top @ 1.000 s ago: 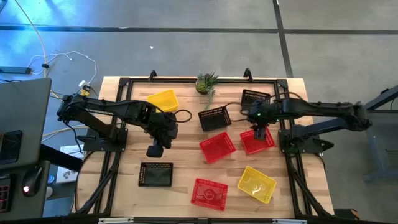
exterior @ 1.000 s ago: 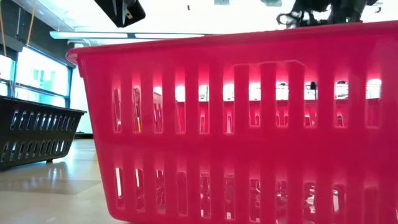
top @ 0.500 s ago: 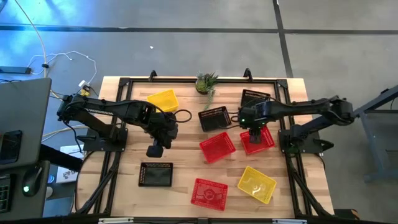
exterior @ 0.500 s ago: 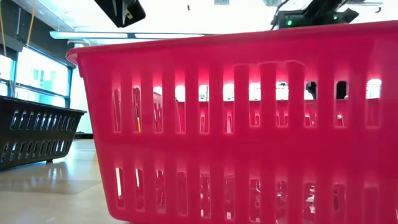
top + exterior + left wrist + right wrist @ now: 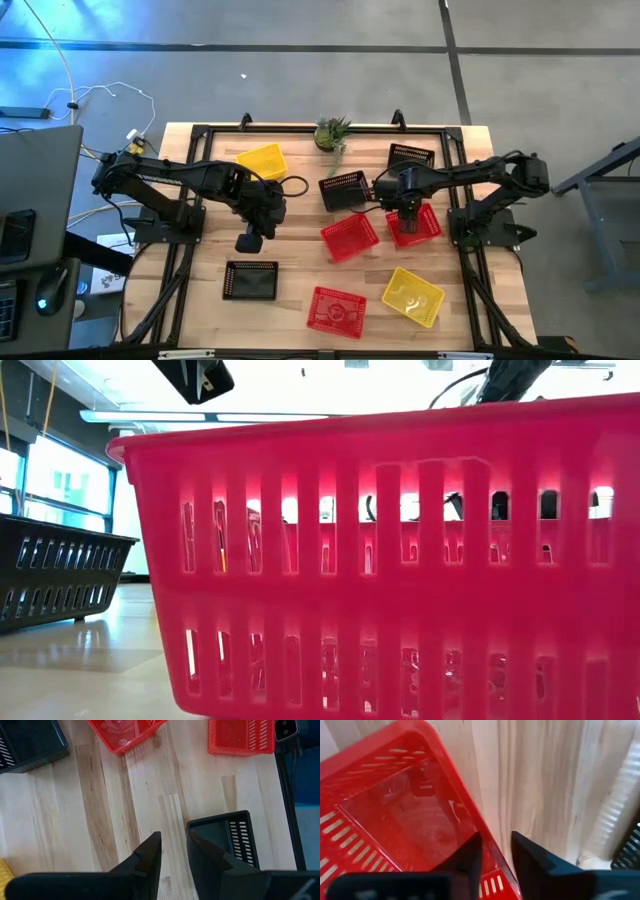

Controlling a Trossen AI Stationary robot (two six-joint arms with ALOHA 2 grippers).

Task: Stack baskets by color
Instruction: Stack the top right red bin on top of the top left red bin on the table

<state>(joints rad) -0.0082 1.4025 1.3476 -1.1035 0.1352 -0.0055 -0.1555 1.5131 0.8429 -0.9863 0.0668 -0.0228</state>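
**Right gripper straddles a red basket's rim**

The wooden table [image 5: 200, 300] carries baskets scattered singly, none stacked that I can see. I can read no writing or brand on anything here.

Two dark arms reach in from the sides. Yellow baskets sit at the back left [image 5: 262, 160] and front right [image 5: 412, 296]. Red ones lie mid-table [image 5: 349, 236], at the front [image 5: 336, 309], and under the right arm [image 5: 420, 226]. Black ones sit front left [image 5: 251, 281], centre back [image 5: 345, 189] and back right [image 5: 410, 156]. A small plant [image 5: 332, 131] stands at the back edge.

The right gripper [image 5: 494, 851] is down at the red basket beneath it, one finger [image 5: 468, 854] inside the wall, the other outside, the rim between them. The jaws are narrowly parted; whether they pinch the wall I cannot tell.

The left gripper [image 5: 173, 851] hangs above bare wood just beside the front-left black basket, fingers slightly apart and holding nothing.
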